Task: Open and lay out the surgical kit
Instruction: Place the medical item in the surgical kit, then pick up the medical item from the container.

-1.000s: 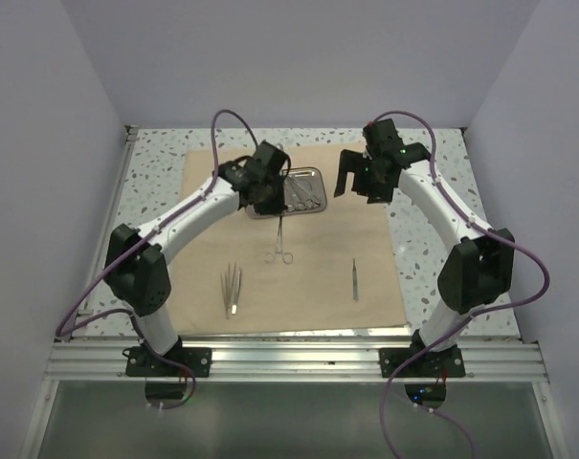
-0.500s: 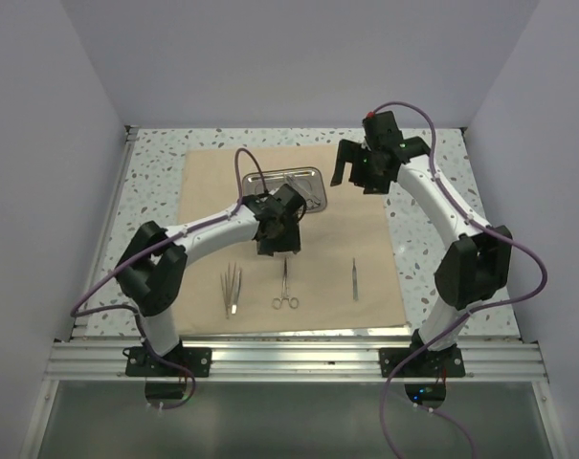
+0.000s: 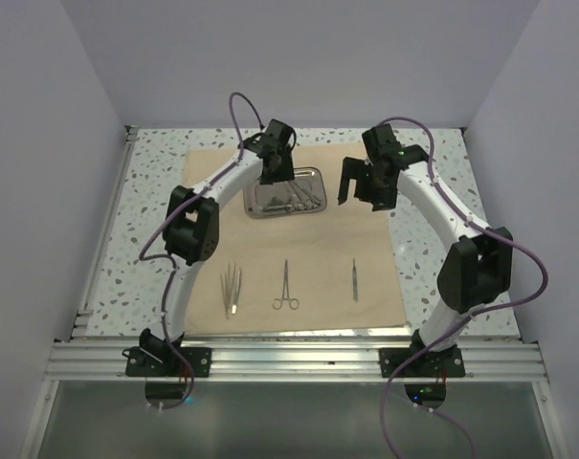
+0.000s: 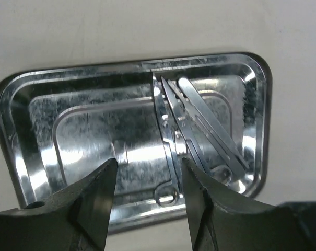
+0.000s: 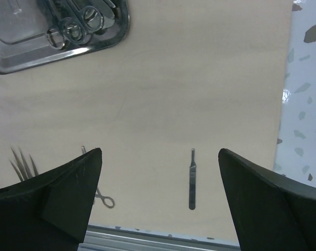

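The beige cloth wrap (image 3: 366,239) lies spread flat. The steel tray (image 3: 253,206) sits on its far middle part and holds several ring-handled instruments (image 4: 199,125). My left gripper (image 3: 275,170) hovers over the tray (image 4: 22,104), its jaws (image 4: 149,172) open with nothing between them. On the near part of the cloth lie tweezers (image 3: 232,287), ring-handled forceps (image 3: 286,287) and a slim probe (image 3: 355,279). My right gripper (image 3: 366,184) hangs to the right of the tray, wide open (image 5: 159,151) and empty, above the probe (image 5: 192,180).
The speckled tabletop (image 3: 155,191) shows around the cloth. Walls close in the table at the back and on both sides. A metal rail (image 3: 289,359) runs along the near edge by the arm bases.
My left gripper carried the forceps toward me, let them go on the near cloth, opened, and swung back over the tray. The right gripper shifted only slightly.
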Robot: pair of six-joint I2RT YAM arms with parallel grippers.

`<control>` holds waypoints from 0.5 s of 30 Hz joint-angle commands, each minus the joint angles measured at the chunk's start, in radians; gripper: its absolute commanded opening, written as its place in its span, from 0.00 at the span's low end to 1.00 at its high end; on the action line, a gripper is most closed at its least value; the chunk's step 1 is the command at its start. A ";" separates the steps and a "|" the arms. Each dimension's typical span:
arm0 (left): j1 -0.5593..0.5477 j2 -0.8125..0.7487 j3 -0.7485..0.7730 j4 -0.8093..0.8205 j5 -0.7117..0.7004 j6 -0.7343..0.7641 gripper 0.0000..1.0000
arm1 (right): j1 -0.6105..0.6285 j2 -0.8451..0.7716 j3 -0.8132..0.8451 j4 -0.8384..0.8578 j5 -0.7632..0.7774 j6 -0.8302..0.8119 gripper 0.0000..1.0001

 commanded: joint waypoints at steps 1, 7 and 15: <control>0.012 0.148 0.186 -0.036 -0.007 0.096 0.56 | -0.002 -0.037 0.046 -0.072 0.061 -0.031 0.97; 0.035 0.234 0.243 0.022 0.000 0.130 0.54 | -0.003 0.004 0.066 -0.109 0.101 -0.040 0.97; 0.036 0.302 0.303 0.018 -0.030 0.223 0.50 | -0.007 0.073 0.099 -0.118 0.105 -0.046 0.97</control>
